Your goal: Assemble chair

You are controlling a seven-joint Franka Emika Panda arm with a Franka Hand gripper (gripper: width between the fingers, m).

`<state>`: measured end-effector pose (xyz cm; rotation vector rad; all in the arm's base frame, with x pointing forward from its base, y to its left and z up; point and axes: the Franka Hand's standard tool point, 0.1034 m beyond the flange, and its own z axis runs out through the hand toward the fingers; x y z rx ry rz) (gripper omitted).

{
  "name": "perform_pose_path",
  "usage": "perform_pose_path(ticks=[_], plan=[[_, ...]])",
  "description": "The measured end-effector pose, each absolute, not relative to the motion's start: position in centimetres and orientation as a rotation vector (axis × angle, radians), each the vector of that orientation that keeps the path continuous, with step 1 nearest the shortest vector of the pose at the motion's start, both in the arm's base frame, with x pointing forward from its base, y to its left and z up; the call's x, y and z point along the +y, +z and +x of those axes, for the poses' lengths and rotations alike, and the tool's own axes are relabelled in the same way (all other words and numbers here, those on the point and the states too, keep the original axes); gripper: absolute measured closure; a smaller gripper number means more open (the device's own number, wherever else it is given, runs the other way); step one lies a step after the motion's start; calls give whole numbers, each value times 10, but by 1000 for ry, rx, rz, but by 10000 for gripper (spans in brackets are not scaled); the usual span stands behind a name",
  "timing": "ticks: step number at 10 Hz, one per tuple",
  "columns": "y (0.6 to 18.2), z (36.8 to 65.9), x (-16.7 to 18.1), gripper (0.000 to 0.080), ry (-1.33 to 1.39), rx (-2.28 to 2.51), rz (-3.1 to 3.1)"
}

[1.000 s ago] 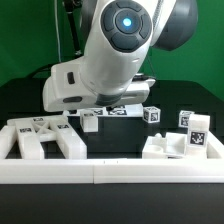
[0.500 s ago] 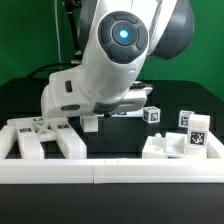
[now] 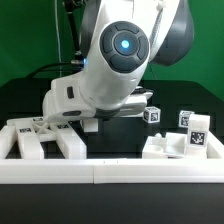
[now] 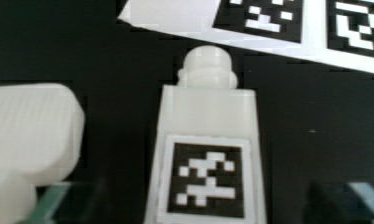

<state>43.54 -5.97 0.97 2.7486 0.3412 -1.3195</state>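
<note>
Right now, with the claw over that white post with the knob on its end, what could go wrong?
1. The gripper is open, a finger on each side of the square post; if one finger touches first, the post might twist or slide away.
2. Another white part lies close beside the post, so a closing finger could bump it.
</note>
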Motion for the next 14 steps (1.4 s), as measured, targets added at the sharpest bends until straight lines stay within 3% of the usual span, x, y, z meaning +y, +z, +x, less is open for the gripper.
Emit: perform_pose_path(ticks=[1, 2, 3, 8, 12, 14], plan=[[10, 435, -60, 410, -1319, 342, 2749], [10, 436, -59, 410, -1319, 342, 2749], [10, 436, -59, 512, -1318, 344, 2749], [16, 444, -53, 511, -1306, 351, 2751], [65, 469, -27, 511, -1306, 309, 2766], [58, 470, -29, 510, -1267, 315, 2780]])
